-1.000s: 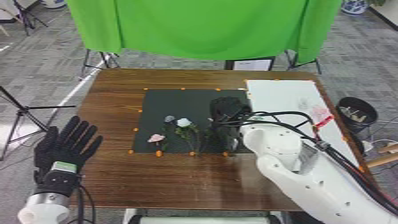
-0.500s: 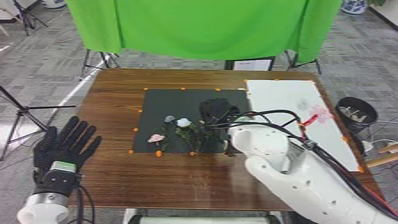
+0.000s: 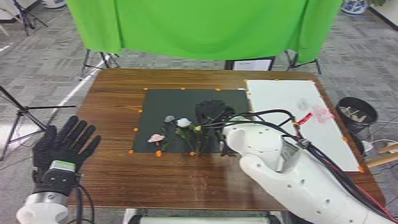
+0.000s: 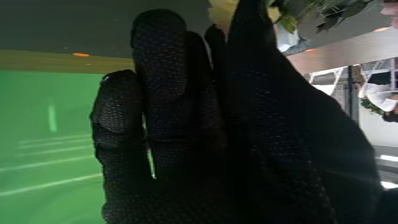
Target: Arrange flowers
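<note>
In the head view, the white flower lies bloom-far, stem nearward, on the dark mat; the right hand slants over it. The left hand spreads open. Right wrist view: straight fingers near a yellow bloom; grip unclear.

A pale yellow flower and green leaves lie beyond the black-gloved right hand.

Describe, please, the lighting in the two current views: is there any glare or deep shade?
Head view: fairly even light, with a soft pale sheen on the brown wooden table; right wrist view: the right hand in its black fabric glove is mostly very dark, pale streaks cross the bright green cloth.
</note>
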Controlling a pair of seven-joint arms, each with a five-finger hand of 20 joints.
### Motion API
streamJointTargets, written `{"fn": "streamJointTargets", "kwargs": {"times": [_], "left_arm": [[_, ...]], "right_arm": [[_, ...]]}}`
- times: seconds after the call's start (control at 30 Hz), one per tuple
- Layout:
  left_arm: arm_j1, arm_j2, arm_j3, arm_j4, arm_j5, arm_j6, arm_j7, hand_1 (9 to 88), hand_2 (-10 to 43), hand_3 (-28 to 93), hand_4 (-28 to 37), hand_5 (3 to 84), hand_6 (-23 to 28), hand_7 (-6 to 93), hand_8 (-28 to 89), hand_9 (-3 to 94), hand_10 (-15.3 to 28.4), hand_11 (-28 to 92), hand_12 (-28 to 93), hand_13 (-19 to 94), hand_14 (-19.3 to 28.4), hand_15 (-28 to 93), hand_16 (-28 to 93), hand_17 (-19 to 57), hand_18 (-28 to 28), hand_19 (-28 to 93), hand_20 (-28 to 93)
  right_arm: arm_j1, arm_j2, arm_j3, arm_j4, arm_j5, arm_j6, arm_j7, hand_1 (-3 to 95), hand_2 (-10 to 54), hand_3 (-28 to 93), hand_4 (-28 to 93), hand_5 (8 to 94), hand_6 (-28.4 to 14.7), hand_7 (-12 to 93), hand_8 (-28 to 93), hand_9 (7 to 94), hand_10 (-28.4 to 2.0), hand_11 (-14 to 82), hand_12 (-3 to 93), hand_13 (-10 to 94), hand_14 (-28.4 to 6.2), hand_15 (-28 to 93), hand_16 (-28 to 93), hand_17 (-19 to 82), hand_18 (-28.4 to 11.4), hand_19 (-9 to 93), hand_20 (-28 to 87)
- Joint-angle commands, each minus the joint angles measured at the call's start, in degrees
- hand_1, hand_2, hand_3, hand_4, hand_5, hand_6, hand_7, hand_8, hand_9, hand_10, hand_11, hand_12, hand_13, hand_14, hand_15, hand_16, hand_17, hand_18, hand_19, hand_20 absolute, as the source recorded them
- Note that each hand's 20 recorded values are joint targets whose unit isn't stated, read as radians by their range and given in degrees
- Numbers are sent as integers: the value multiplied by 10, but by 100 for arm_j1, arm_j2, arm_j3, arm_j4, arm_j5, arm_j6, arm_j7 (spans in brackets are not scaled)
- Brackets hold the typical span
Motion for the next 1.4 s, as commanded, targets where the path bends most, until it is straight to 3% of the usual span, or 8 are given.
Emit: {"fn": "streamJointTargets", "kwargs": {"times": [0.03,0.4,0.67,0.83,1.0,1.1,1.17,1.4], "left_arm": [[92,2,-50,-37,-24,41,81,328,30,728,-273,439,85,144,-86,370,146,226,114,266,150,388,-69,-68,144,365,113],[106,-5,-59,-27,-62,19,130,332,9,720,-257,434,86,149,-88,366,145,229,112,263,150,387,-69,-68,144,362,113],[8,12,14,-3,-54,-33,112,329,16,719,-267,434,86,148,-89,366,145,229,111,263,150,386,-68,-68,144,361,115],[-45,5,35,59,165,-256,69,323,27,724,-276,434,86,147,-88,366,145,227,111,263,151,383,-68,-68,144,359,115],[115,16,-42,33,235,-358,122,307,46,722,-280,429,84,139,-88,360,146,217,110,259,151,373,-67,-69,146,354,113],[132,34,-67,55,257,-505,75,295,70,719,-282,428,83,135,-86,359,146,209,111,259,150,368,-64,-70,146,349,113],[108,47,-73,65,366,-522,87,290,79,719,-282,427,82,133,-85,358,145,207,112,259,150,366,-63,-70,146,348,113],[158,-42,-63,7,374,-459,-9,285,91,719,-283,431,84,130,-83,357,145,203,116,259,152,361,-57,-70,146,344,115]], "right_arm": [[46,-38,94,-47,14,-157,87,526,-95,708,-283,671,-6,213,-28,667,-122,133,157,722,-66,429,352,397,-197,823,343],[-180,76,548,-521,287,-626,116,483,-95,743,-283,609,-12,194,-132,601,-134,118,152,688,-74,435,343,379,-199,813,334],[-401,445,1217,-727,578,-199,556,430,-95,766,-283,583,-23,172,-120,577,-141,111,152,674,-94,485,247,375,-203,812,339],[-903,1181,2052,-687,628,79,926,418,-95,772,-283,541,-30,167,-117,534,-147,101,151,655,-105,502,241,365,-207,805,334],[-1257,1661,2923,-507,780,-325,1260,406,-95,785,-283,446,-52,144,-113,434,-156,74,144,596,-121,521,223,339,-215,789,325],[-1496,2010,3388,-399,928,-144,1208,399,-95,790,-283,381,-70,113,-98,402,-158,78,139,567,-126,526,203,317,-217,772,319],[-1626,2137,3677,-321,1024,-174,1180,398,-95,793,-283,372,-69,110,-97,397,-154,79,139,560,-124,523,199,310,-216,764,317],[-1400,2211,3875,245,1405,-542,1418,400,-95,798,-283,360,-59,117,-102,369,-143,72,136,510,-125,487,184,285,-215,738,318]]}}
